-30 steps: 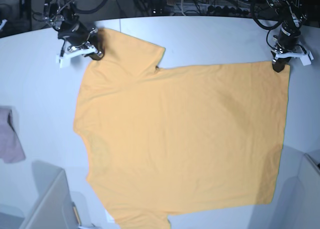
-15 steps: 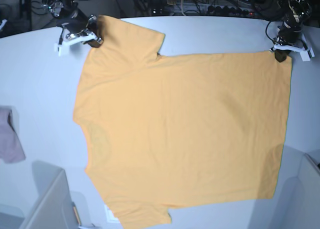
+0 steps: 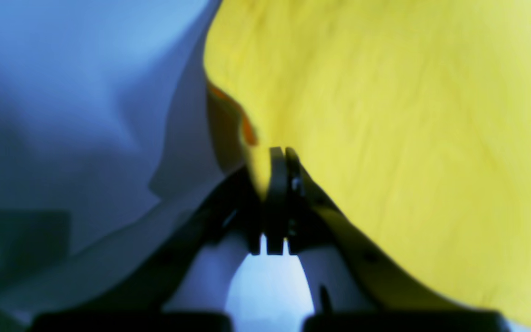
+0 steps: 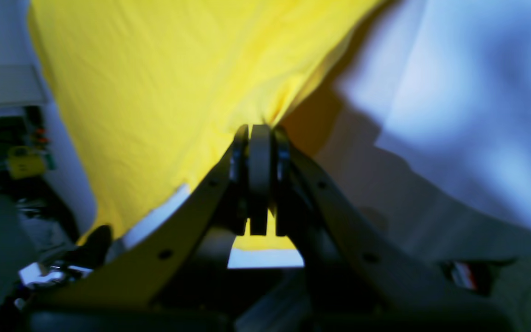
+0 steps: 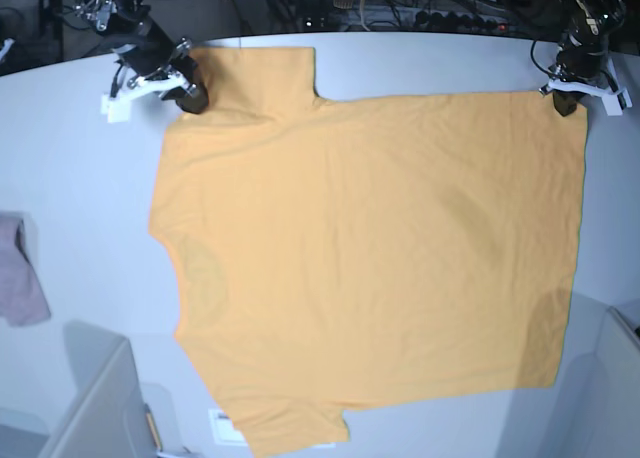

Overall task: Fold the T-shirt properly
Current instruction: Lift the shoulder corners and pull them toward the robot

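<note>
The orange-yellow T-shirt [image 5: 370, 248] lies spread flat on the white table [image 5: 60, 148], back side up, filling most of the base view. My left gripper [image 5: 565, 103] is shut on the shirt's far right hem corner; the left wrist view shows the fingers [image 3: 278, 193] pinching yellow cloth [image 3: 408, 138]. My right gripper [image 5: 190, 100] is shut on the far left shoulder by the sleeve [image 5: 265, 78]; the right wrist view shows its closed fingers [image 4: 260, 180] clamping the fabric [image 4: 164, 83].
A small pinkish-mauve cloth [image 5: 18, 273] lies at the table's left edge. Grey bin edges [image 5: 95, 408] rise at the front left and front right [image 5: 615, 398]. Cables and equipment [image 5: 420, 3] crowd the area behind the table.
Both grippers have pulled the shirt toward the far side of the table, stretching its far edge straight. The far sleeve now lies flatter and the near hem has moved away from the front edge.
</note>
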You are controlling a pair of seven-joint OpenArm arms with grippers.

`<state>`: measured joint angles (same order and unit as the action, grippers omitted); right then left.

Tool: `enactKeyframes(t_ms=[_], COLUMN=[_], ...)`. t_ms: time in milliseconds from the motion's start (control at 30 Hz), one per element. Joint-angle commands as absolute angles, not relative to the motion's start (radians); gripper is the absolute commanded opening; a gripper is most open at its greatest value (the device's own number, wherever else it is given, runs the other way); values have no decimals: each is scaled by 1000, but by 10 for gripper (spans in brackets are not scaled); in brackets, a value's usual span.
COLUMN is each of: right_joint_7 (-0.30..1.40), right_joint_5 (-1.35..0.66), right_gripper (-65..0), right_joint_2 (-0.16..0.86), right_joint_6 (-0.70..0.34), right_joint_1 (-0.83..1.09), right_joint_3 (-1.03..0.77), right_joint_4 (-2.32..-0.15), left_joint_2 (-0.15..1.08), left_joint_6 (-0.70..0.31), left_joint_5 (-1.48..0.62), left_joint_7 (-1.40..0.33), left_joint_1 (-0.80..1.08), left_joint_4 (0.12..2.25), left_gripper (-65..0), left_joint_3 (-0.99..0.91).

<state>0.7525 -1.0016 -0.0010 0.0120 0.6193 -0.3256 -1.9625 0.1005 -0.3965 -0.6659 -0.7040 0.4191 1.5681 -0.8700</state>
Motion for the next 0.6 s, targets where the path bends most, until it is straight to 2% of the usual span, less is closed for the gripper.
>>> enactKeyframes(t_ms=[0,200,567], right_joint_7=[742,774,820], right_joint_5=[-1035,-1096,-1095], right_gripper=[-650,-650,-650], right_joint_2=[2,2,2], right_joint_6=[5,10,12], right_joint_1=[611,533,349], right_joint_3=[-329,-329,-331], right_joint_4=[-1982,-1982,-1975], left_joint_2=[116,122,125], left_joint_6=[-406,-401,-401], left_joint_5=[-684,-682,-668], left_joint_7=[-684,-685,-687], left_joint_1=[406,352,263], left_joint_4=[1598,1612,1604], left_gripper=[-650,-650,-650], left_joint_3=[-874,-874,-874])
